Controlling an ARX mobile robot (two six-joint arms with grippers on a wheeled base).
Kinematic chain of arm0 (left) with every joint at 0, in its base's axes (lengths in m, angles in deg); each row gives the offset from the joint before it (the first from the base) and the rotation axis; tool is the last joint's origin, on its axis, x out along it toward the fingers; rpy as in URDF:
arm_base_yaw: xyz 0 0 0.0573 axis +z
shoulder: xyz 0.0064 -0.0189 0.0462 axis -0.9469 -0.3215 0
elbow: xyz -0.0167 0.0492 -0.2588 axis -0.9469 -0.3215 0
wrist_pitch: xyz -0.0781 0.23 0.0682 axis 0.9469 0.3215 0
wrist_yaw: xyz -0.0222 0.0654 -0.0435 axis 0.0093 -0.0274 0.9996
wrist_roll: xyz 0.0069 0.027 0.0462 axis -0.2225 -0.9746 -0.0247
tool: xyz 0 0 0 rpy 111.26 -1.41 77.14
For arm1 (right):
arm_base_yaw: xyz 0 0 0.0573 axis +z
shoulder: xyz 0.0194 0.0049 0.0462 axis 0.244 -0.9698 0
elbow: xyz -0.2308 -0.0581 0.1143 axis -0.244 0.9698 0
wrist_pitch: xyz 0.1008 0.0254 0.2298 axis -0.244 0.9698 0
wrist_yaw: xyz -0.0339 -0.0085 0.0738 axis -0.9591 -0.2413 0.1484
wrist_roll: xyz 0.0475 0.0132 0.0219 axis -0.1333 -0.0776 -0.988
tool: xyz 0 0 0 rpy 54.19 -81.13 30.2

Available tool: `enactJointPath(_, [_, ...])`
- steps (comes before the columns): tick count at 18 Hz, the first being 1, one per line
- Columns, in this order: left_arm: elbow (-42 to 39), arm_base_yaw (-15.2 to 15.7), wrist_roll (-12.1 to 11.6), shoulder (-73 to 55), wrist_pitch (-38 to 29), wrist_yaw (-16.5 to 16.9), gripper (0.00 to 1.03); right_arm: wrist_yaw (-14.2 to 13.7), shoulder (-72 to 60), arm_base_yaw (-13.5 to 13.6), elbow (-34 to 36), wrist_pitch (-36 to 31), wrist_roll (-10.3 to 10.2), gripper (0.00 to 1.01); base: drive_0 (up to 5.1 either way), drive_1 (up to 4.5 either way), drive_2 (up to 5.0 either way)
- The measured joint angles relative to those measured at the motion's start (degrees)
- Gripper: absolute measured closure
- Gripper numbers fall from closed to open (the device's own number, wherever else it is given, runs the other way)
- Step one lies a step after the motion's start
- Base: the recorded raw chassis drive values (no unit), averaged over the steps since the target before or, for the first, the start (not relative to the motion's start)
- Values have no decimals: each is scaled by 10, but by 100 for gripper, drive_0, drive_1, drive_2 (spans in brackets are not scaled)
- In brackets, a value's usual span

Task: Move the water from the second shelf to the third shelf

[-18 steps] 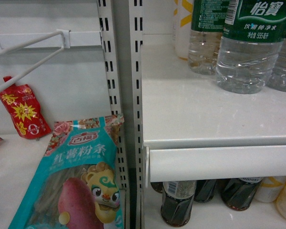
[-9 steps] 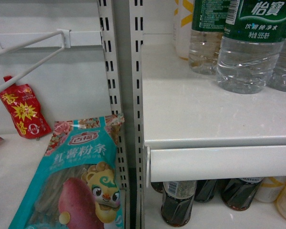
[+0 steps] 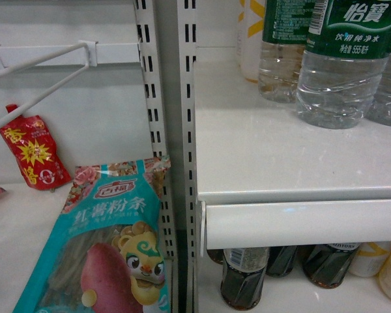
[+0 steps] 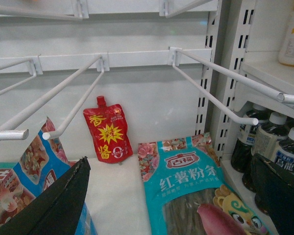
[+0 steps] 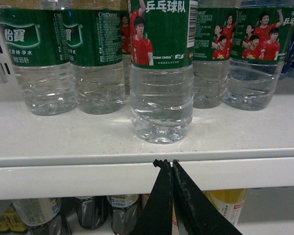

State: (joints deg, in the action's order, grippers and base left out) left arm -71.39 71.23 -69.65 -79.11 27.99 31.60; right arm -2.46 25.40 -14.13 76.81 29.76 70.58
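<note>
Several bottles of water stand in a row on a white shelf (image 5: 63, 139); the nearest water bottle (image 5: 161, 93) stands forward of the others, clear and ribbed with a green label showing red-shirted figures. My right gripper (image 5: 166, 164) is shut with nothing in it, its tips level with the shelf's front edge, just below and in front of that bottle. In the head view, water bottles (image 3: 342, 78) stand at the upper right on the shelf (image 3: 280, 156); neither gripper shows there. My left gripper (image 4: 171, 196) is open and empty in the left bay, over a teal noodle bag (image 4: 191, 191).
Dark bottles (image 3: 242, 277) and a yellowish bottle (image 5: 228, 200) fill the shelf below. White slotted uprights (image 3: 166, 130) split the bays. Long white hooks (image 4: 215, 100) jut out in the left bay, with a red sauce pouch (image 4: 109, 129) against the back wall.
</note>
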Motion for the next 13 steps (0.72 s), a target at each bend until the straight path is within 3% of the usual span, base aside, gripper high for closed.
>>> enactJointPath(2, [0, 0, 0, 0, 0, 0, 5, 0, 0, 0, 0, 0, 0, 93, 0, 0, 0])
enactJointPath(7, [0, 0, 0, 0, 0, 0, 5, 0, 0, 0, 0, 0, 0, 43, 0, 0, 0])
enactJointPath(13, [0, 0, 0, 0, 0, 0, 5, 0, 0, 0, 0, 0, 0, 25, 0, 0, 0])
